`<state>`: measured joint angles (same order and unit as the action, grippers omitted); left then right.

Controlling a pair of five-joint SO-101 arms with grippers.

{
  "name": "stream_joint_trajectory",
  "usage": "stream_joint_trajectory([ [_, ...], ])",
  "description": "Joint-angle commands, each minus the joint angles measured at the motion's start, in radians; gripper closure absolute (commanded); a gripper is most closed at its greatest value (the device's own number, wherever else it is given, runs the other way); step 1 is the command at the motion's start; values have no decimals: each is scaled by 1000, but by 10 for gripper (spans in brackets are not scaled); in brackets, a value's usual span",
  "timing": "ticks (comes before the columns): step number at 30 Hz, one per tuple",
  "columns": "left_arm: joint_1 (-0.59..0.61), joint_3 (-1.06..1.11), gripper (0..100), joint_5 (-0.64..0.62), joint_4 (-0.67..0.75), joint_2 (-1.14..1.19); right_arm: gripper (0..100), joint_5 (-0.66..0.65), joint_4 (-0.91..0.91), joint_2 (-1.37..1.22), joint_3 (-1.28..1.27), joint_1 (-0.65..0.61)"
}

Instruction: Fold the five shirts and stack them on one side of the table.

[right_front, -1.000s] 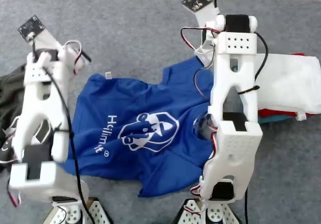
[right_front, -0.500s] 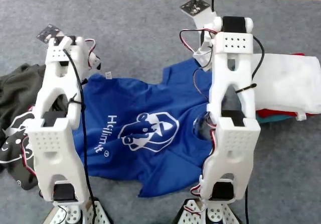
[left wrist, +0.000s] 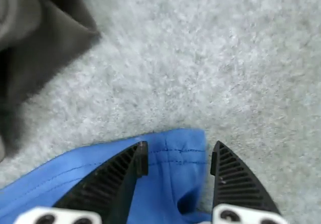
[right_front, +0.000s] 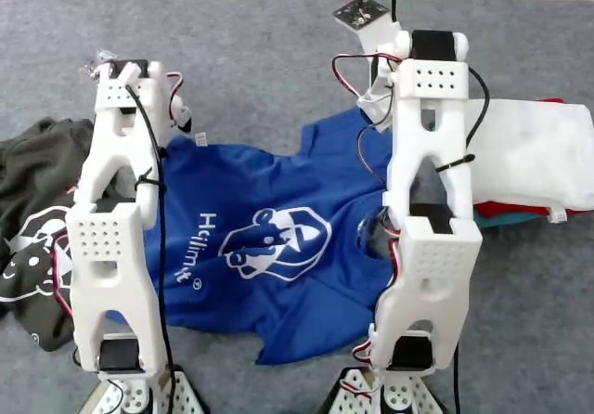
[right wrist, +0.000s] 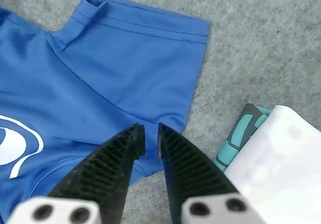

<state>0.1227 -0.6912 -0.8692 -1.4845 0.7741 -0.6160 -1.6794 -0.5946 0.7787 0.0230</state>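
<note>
A blue shirt (right_front: 232, 191) with a white print lies spread flat in the middle of the table. My left gripper (left wrist: 180, 146) is open just above the table, and a folded corner of the blue shirt (left wrist: 175, 156) lies between its fingers. In the high view the left arm (right_front: 116, 210) stretches over the shirt's left edge. My right gripper (right wrist: 150, 128) is shut with nothing in it, hovering over the blue shirt's sleeve (right wrist: 145, 53). The right arm (right_front: 427, 182) stands over the shirt's right side.
A stack of folded shirts sits at the table's right edge: white (right_front: 534, 159) on top, red (right_front: 506, 210) and teal (right wrist: 235, 133) beneath. A crumpled dark shirt (right_front: 28, 200) lies at the left edge. The far part of the grey table (right_front: 260, 52) is bare.
The left arm has swung right, from over the dark shirt to the blue shirt's far-left corner. The right arm has barely moved.
</note>
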Motion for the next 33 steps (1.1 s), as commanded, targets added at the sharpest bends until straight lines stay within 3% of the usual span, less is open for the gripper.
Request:
stream_joint_trajectory([
  [1,-15,-71,777,-9,-25,-17,935,-6,11,4,50,-14],
  [8,-36,-76,783,-8,-20,34,935,-6,12,2,48,-14],
  [12,-36,-77,859,-8,-17,78,935,-6,12,2,48,-14],
  [25,-19,-104,873,3,-12,80,935,-8,14,2,48,-11],
  [29,2,-153,977,52,-18,81,935,-8,14,2,48,-11],
  [33,8,-159,972,51,-20,81,935,-8,14,1,48,-11],
])
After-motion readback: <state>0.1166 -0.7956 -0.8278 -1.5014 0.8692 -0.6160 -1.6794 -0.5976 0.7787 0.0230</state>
